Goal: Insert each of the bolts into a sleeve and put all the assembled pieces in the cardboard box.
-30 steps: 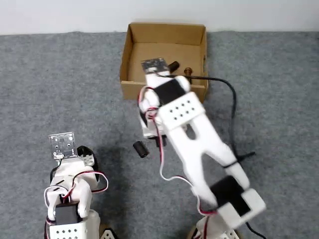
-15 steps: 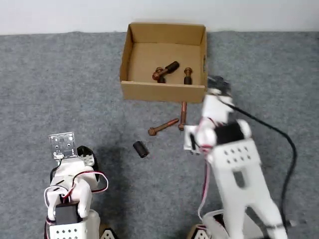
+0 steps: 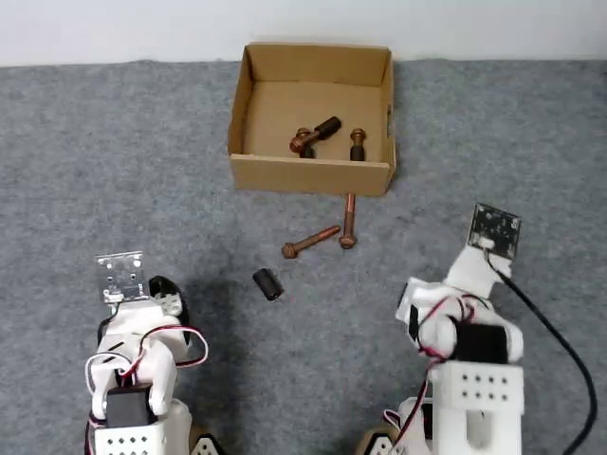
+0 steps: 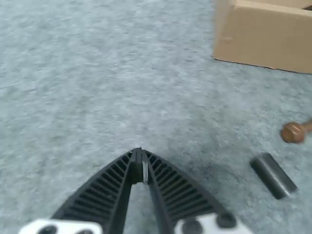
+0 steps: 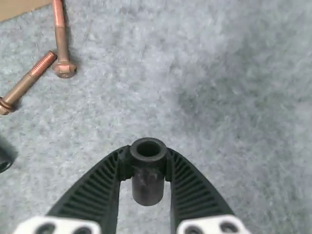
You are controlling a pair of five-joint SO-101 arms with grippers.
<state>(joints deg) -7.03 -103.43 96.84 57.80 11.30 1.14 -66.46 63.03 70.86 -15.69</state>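
While left jaws rest closed, a sleeve [image 5: 147, 178] sits clamped between right jaws.

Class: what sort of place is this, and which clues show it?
Probably a robotics lab bench: two small robot arms on grey matting, a cardboard box, loose bolts and sleeves.

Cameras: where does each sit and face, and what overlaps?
High: fixed overhead, looking down; left arm, right arm, box, loose bolts, loose sleeve.
Left wrist: on left arm, looking past shut left gripper toward loose sleeve and box.
Right wrist: on right arm, looking past right gripper, shut on second sleeve, at loose bolts.
Shared: high and left wrist both show the loose sleeve.
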